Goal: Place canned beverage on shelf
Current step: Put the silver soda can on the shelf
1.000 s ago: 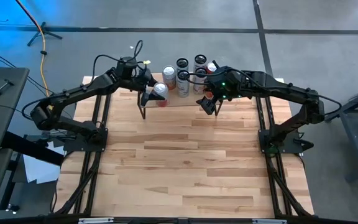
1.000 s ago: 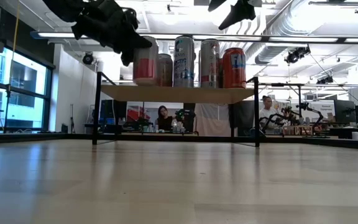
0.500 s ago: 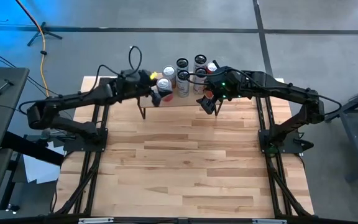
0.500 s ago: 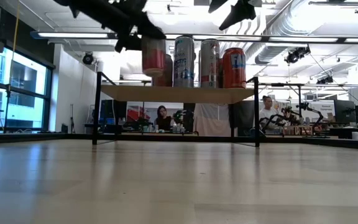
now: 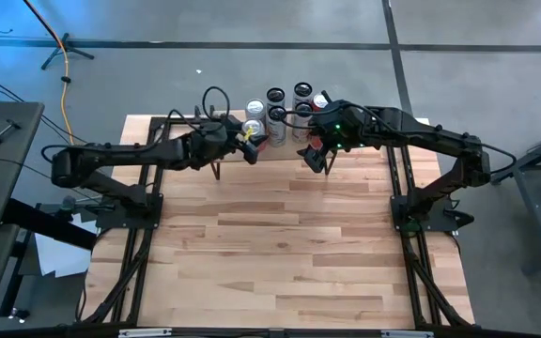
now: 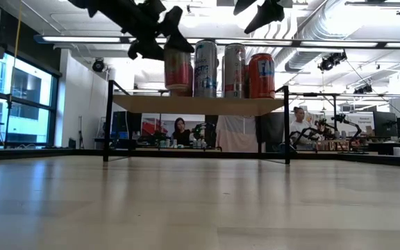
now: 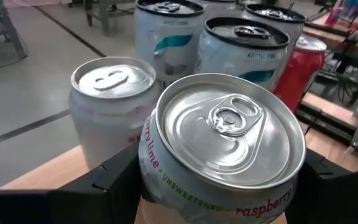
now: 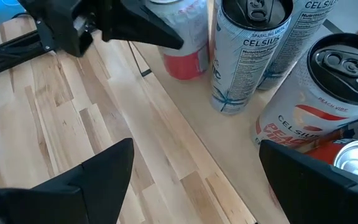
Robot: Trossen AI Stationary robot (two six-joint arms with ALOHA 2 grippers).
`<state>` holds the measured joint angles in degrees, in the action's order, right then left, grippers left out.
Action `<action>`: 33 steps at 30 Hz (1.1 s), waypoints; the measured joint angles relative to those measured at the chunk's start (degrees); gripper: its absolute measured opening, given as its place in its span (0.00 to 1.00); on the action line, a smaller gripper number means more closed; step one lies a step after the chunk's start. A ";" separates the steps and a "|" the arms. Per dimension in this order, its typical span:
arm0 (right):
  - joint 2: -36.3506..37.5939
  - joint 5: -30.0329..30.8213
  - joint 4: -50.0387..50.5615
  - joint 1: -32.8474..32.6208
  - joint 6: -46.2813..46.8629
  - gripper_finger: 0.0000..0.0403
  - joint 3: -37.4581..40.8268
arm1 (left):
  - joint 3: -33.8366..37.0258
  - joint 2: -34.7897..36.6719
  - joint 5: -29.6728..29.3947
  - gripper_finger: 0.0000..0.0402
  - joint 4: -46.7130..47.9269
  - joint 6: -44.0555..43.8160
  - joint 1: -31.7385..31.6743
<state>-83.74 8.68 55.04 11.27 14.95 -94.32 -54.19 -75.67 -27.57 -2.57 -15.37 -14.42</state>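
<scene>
1. A small shelf (image 6: 198,105) is seen in the upper middle of the low view. It has a light wood top and thin black legs. It stands on a big wood table (image 5: 280,244).
2. A pink and red can (image 6: 178,68) is held by the left gripper (image 6: 160,33). In the low view the can is just left of the middle, near the top. Its bottom is seen at the shelf top, but whether it touches the wood cannot be told.
3. The can is pinched from both sides by the left gripper's dark fingers (image 7: 98,186). This is shown at the bottom of the left wrist view. The silver lid and pull tab of the can are seen in the middle of that view.
4. In the high view the left arm is stretched from the left side to the top middle, where the can is.
5. Other cans (image 5: 278,111) are stood up on the shelf, close together. A tall white can (image 6: 205,68) is just right of the held can in the low view. A red can (image 6: 261,75) is at the right end of the row.
6. The right gripper (image 5: 314,156) is seen a bit right of the top middle in the high view, beside the cans. Its fingers (image 8: 95,171) are spread wide apart, and nothing is held in them.
7. People are seen far back in the room, under the shelf in the low view.
</scene>
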 joint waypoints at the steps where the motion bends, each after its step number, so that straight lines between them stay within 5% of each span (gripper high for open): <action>1: 0.00 0.03 -0.01 0.00 -0.16 0.83 0.00 | -0.02 -0.59 0.00 0.61 -0.85 0.19 -0.02; 33: 0.00 0.05 0.01 0.00 0.01 0.83 0.00 | -0.07 -3.79 -0.05 0.70 -0.52 -2.23 -0.24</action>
<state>-83.74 8.73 55.05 11.27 14.96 -94.32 -54.26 -79.46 -27.62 -3.09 -17.60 -14.66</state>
